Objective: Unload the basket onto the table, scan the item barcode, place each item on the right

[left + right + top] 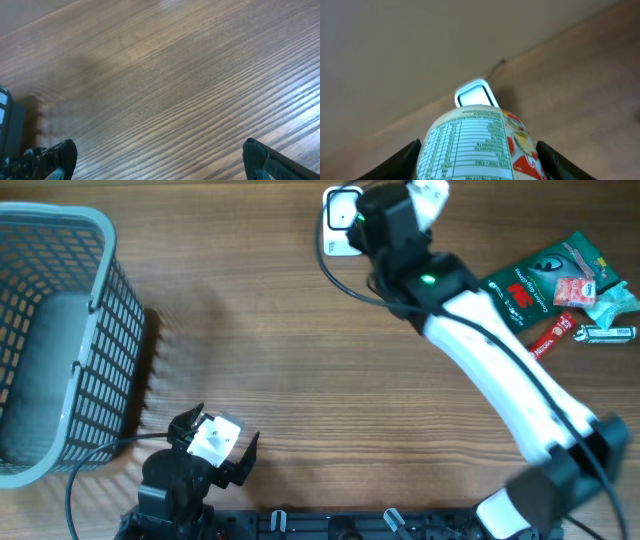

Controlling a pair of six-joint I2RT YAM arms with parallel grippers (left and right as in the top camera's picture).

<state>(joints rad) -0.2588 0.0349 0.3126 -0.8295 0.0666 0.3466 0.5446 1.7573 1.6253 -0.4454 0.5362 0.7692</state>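
Labelled bottle is clamped in the right jaws and held close to the white scanner at the far side of the desk. Left jaws are spread wide, nothing gripped, low over the desk near the grey basket.

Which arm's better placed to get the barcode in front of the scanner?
Right. The right gripper holds the bottle pointed at the scanner; the left gripper is open, empty and far from it.

Grey basket at left, green packet, red sachet at right
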